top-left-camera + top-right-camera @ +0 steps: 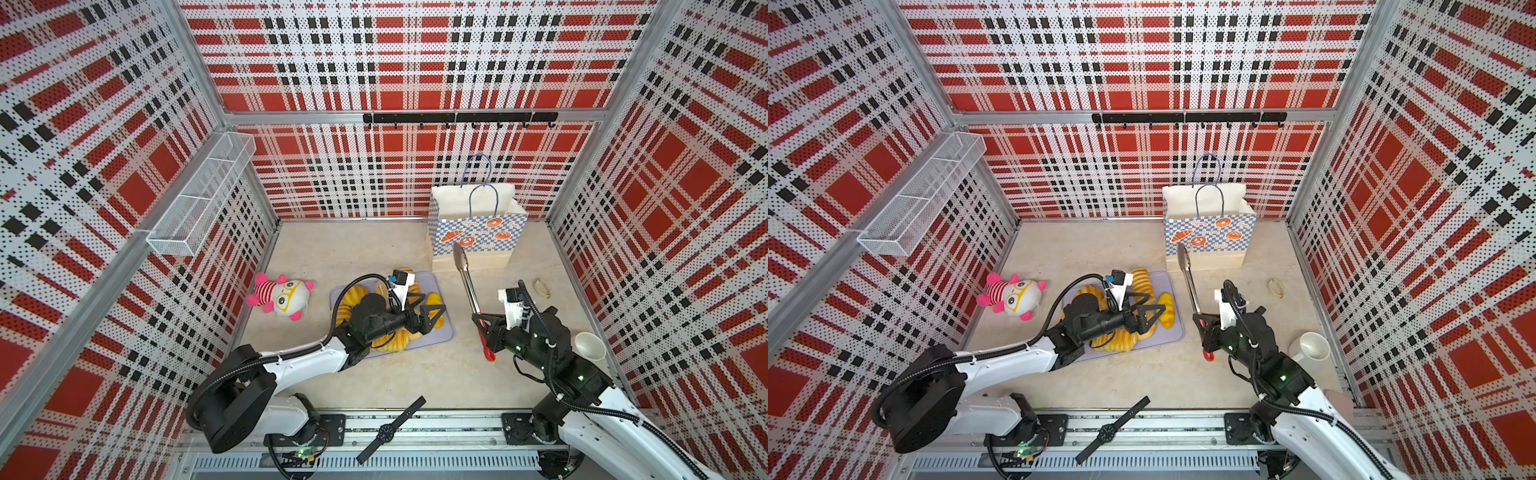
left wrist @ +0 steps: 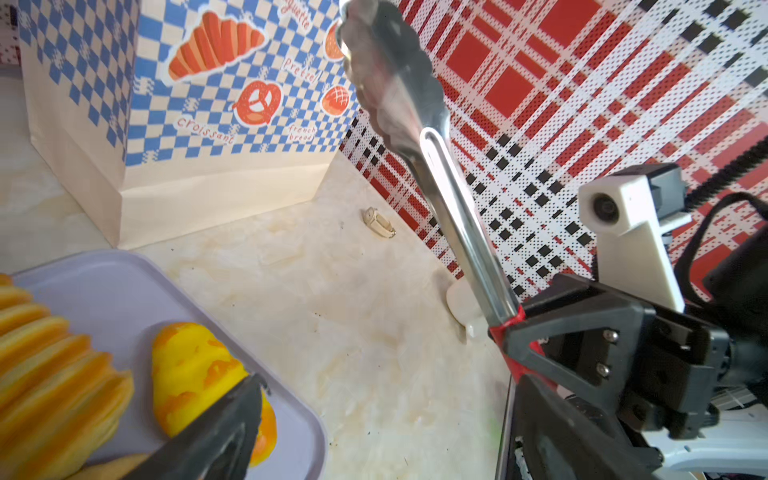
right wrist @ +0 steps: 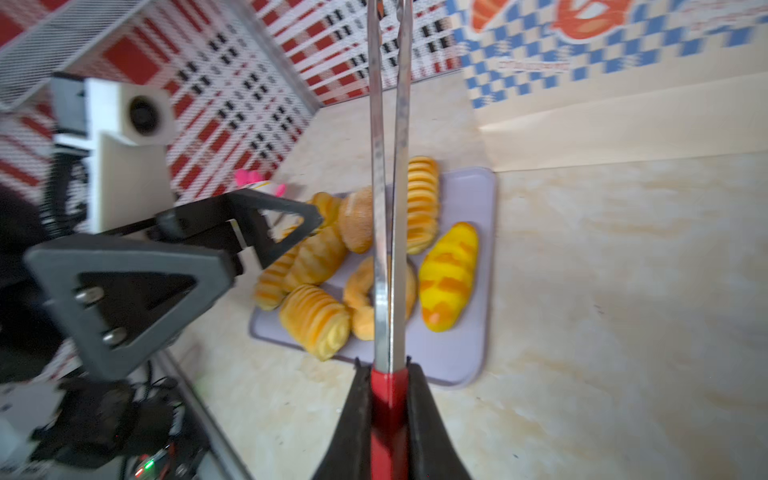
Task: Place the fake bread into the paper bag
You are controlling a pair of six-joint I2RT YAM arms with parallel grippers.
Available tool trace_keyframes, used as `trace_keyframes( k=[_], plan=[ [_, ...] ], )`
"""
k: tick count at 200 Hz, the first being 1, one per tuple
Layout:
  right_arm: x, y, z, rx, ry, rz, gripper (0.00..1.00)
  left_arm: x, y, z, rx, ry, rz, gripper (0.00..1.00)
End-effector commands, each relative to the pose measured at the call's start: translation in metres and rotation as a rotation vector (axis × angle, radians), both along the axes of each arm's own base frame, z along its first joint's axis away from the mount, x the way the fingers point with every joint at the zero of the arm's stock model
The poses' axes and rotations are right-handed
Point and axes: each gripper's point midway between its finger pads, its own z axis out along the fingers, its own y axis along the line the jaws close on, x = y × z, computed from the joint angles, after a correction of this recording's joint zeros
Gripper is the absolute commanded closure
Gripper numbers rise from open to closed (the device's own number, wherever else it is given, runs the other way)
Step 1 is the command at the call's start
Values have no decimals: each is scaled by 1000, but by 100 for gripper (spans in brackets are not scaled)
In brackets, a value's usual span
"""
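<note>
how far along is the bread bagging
Done: nothing visibly in the paper bag, though its bottom is hidden. In hand: the right gripper is shut on the tongs, which hold no bread; the left gripper hangs open over the tray. Left: the fake bread lies piled on the tray, all to be moved.

top views: high over the front rail, looking down, whole cell | left wrist: low, close, faces paper bag (image 2: 208,187) | right wrist: close, sights along tongs (image 3: 401,166) to tray (image 3: 457,353) | all share: tray, paper bag
</note>
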Motion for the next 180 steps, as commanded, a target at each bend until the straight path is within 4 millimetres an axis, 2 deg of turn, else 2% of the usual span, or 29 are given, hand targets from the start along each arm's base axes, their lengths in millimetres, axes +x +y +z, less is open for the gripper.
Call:
trace_keyframes(
  k=[1, 20, 41, 63, 111, 158, 180],
  plan=[
    [-22, 38, 49, 126, -148, 273, 97, -17, 8, 28, -97, -112, -51, 3],
    [-30, 56, 67, 198, -186, 393, 98, -33, 17, 45, -167, -174, -82, 8],
    [-28, 71, 76, 243, -201, 470, 99, -45, 33, 62, -242, -255, -78, 11],
    [-27, 82, 84, 304, -209, 527, 100, -51, 42, 69, -285, -277, -83, 16],
    [-33, 89, 90, 443, -246, 601, 100, -56, 38, 69, -334, -254, -146, 31],
    [-40, 91, 90, 517, -265, 651, 100, -52, 35, 69, -347, -237, -151, 29],
    [-43, 95, 89, 551, -251, 687, 100, -57, 33, 78, -385, -248, -174, 34]
  ],
)
